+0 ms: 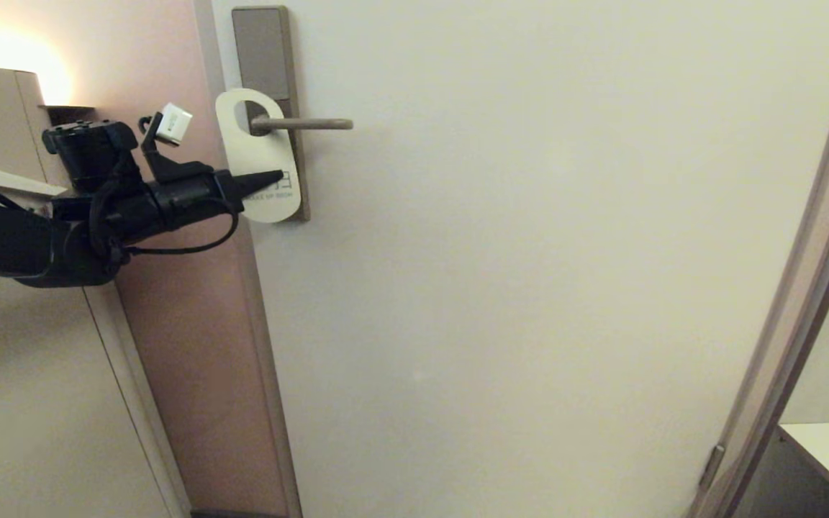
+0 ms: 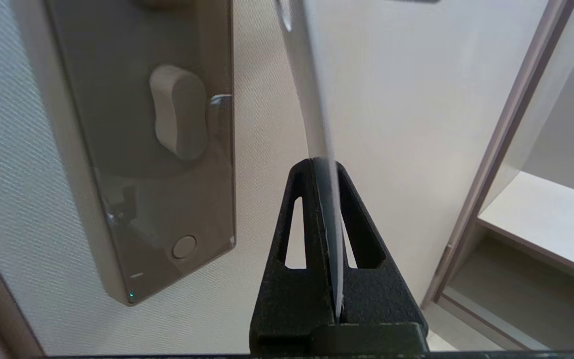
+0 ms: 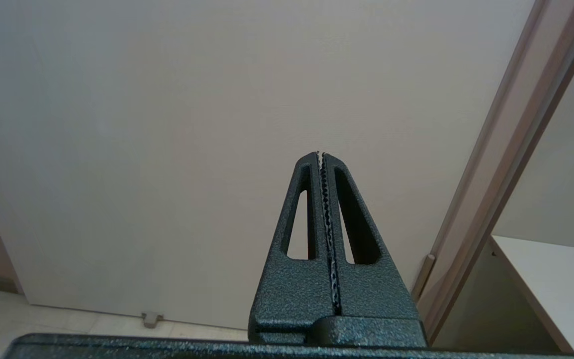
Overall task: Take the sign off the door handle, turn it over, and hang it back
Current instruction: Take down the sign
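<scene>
Left gripper (image 1: 278,176) reaching in from the hinge-less edge side, jaws clamped flat on the lower half of the sign (image 1: 256,162), pale "MAKE UP ROOM" face outward. Sign still hung by its oval hole over the door handle (image 1: 303,124), right at the lever's root against the lock plate (image 1: 263,57); long axis running downward, slightly tilted. Lever pointing away from the arm toward the open door face (image 1: 529,252), so the hole can likely only leave by sliding that way, along the lever to its free tip. Plenty of bare door beyond the tip. In the left wrist view, sign (image 2: 312,99) seen edge-on between the fingers. Right gripper (image 3: 323,157) parked away from the sign, jaws together on nothing.
</scene>
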`<state>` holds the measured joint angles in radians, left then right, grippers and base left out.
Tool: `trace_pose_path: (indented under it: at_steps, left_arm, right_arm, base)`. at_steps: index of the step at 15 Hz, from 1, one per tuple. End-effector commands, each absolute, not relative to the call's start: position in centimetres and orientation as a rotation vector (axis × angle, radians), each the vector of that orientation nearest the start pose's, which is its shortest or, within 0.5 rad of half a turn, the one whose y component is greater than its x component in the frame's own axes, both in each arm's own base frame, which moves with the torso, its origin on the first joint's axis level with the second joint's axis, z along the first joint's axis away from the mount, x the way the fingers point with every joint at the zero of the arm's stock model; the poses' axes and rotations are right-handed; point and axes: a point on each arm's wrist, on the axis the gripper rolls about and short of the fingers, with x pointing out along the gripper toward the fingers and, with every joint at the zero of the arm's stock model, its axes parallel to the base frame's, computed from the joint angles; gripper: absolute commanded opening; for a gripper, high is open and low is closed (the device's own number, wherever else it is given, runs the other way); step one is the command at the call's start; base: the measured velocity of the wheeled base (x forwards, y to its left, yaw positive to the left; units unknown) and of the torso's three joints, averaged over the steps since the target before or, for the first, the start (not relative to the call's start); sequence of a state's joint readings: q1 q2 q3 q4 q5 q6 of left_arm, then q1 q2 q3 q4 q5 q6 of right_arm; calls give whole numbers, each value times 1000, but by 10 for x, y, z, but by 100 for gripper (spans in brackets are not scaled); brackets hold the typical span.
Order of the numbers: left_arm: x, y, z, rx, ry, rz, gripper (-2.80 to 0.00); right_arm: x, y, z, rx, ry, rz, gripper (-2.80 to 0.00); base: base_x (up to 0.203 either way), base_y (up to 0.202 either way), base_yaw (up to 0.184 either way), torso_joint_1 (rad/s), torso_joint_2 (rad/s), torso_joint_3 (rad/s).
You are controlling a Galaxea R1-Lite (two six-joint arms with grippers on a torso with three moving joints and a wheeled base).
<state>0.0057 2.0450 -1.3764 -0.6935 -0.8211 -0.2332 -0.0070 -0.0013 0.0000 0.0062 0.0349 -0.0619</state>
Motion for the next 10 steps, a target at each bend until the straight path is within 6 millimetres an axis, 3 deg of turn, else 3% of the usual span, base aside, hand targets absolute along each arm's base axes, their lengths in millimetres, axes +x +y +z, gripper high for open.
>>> trace_pose_path:
  at_steps: [1,10]
  left_arm:
    - [413,-14,226,-204,56,-814,-280]
    - [420,-47,209,-217,93,-826,-280]
  right_arm:
    - [-23,1,75,-63,5,29,-280]
    - [-23,1,75,-63,5,28,-280]
  base:
    - [0,0,0,0,0,0]
    - [0,0,0,0,0,0]
